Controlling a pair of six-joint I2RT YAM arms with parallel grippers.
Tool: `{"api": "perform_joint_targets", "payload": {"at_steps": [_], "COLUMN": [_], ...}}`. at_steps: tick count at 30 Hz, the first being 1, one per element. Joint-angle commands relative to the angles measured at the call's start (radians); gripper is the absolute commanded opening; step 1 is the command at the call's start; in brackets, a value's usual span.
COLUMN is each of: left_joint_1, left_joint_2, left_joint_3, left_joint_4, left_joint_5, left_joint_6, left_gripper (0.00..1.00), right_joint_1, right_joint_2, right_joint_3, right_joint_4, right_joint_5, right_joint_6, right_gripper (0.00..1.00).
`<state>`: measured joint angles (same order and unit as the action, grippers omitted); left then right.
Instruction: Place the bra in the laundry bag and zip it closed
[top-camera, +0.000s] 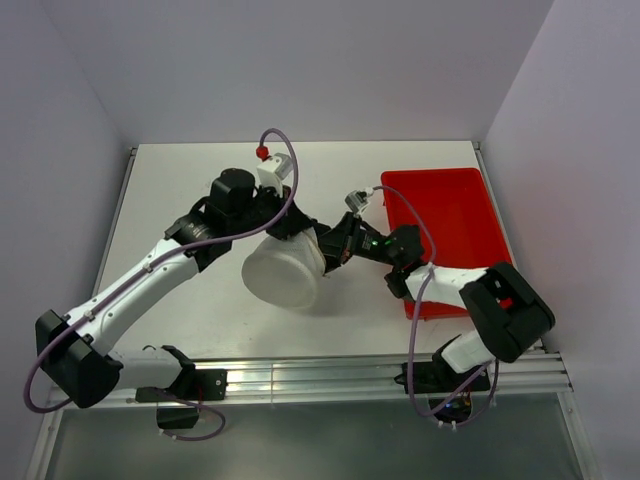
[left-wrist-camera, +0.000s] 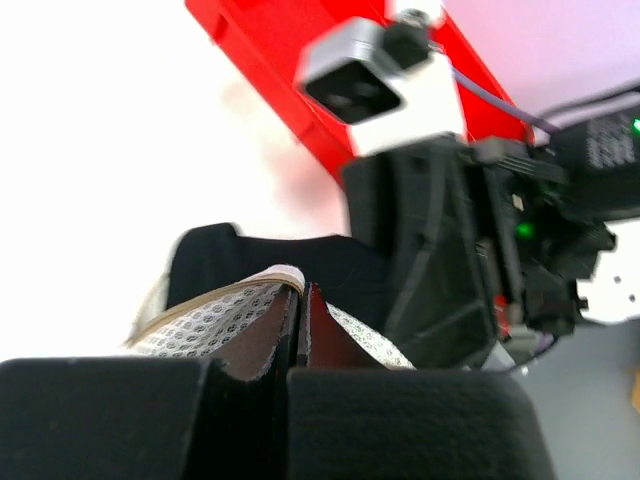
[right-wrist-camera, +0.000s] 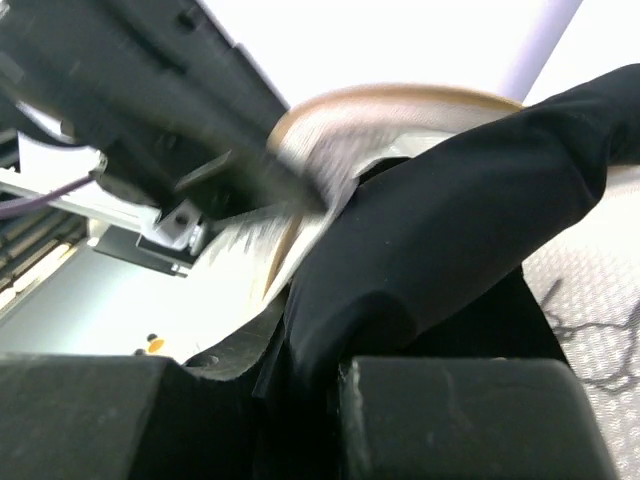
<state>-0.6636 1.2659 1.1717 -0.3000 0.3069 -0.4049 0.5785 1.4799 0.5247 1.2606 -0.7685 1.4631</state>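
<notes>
Left tool (left-wrist-camera: 300, 300) pinched together on the mesh rim of the laundry bag (top-camera: 282, 272), right tool (right-wrist-camera: 300, 395) apparently clamped on the black bra (right-wrist-camera: 450, 220) at the bag's mouth, both just left of the red tray (top-camera: 455, 215)

Mesh on laundry bag (left-wrist-camera: 215, 320) is showing white w/ fine honeycomb patt., tan band running along rim. Fabric of bra (right-wrist-camera: 450, 230) is reading plain matte black. Behind, tray (top-camera: 450, 215) is glowing solid red; table (top-camera: 180, 190) is looking flat white. Both left arm (top-camera: 140, 280) & right arm (top-camera: 455, 280) are showing white shells w/ black joints, cables (top-camera: 409, 330) running purple, green LED (left-wrist-camera: 522, 230) shining.
</notes>
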Motion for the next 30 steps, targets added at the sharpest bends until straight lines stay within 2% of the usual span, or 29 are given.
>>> {"api": "perform_joint_targets", "payload": {"at_steps": [1, 3, 4, 5, 6, 7, 9, 10, 12, 13, 16, 20, 22, 26, 30], "left_joint_1": [0.002, -0.017, -0.045, -0.063, -0.08, -0.1, -0.149, -0.159, -0.188, -0.195, -0.217, -0.235, -0.237, -0.272, -0.298], "left_joint_2": [0.036, 0.079, 0.09, 0.099, 0.111, 0.118, 0.133, 0.141, 0.159, 0.165, 0.175, 0.129, 0.08, 0.004, -0.023], "left_joint_3": [0.075, 0.109, 0.112, 0.111, 0.1, 0.089, 0.062, 0.053, 0.023, 0.016, 0.002, -0.05, -0.122, -0.25, -0.397], "left_joint_4": [0.036, 0.045, 0.059, 0.083, 0.14, 0.177, 0.289, 0.342, 0.424, 0.493, 0.573, 0.63, 0.657, 0.72, 0.836], "left_joint_5": [-0.141, -0.157, -0.169, -0.179, -0.187, -0.199, -0.232, -0.235, -0.252, -0.258, -0.272, -0.305, -0.368, -0.423, -0.451], "left_joint_6": [0.028, 0.021, 0.018, 0.018, 0.014, 0.009, -0.014, -0.026, -0.049, -0.057, -0.081, -0.109, -0.126, -0.144, -0.175], "left_gripper": [0.0, 0.0, 0.0, 0.0, 0.0, 0.0, 0.0, 0.0, 0.0, 0.0, 0.0, 0.0, 0.0, 0.09, 0.12], "right_joint_1": [-0.035, -0.052, -0.061, -0.063, -0.063, -0.063, -0.063, -0.063, -0.068, -0.069, -0.071, -0.071, -0.069, -0.068, -0.063], "right_joint_2": [-0.118, -0.203, -0.269, -0.303, -0.34, -0.374, -0.472, -0.498, -0.564, -0.578, -0.616, -0.629, -0.629, -0.639, -0.619], "right_joint_3": [-0.018, -0.029, -0.019, -0.019, 0.001, 0.012, 0.059, 0.075, 0.112, 0.126, 0.184, 0.247, 0.262, 0.27, 0.255], "right_joint_4": [0.334, 0.22, 0.059, -0.026, -0.123, -0.309, -0.502, -0.668, -0.778, -0.897, -1.102, -1.291, -1.369, -1.435, -1.474], "right_joint_5": [-0.064, -0.071, -0.074, -0.072, -0.066, -0.054, 0.001, 0.021, 0.058, 0.075, 0.175, 0.337, 0.438, 0.537, 0.598], "right_joint_6": [-0.062, -0.163, -0.261, -0.262, -0.371, -0.432, -0.595, -0.647, -0.742, -0.773, -0.888, -0.989, -1.014, -1.06, -1.074], "right_gripper": [0.0, 0.0, 0.0, 0.0, 0.0, 0.0, 0.0, 0.0, 0.0, 0.0, 0.0, 0.0, 0.0, 0.0, 0.0]}}
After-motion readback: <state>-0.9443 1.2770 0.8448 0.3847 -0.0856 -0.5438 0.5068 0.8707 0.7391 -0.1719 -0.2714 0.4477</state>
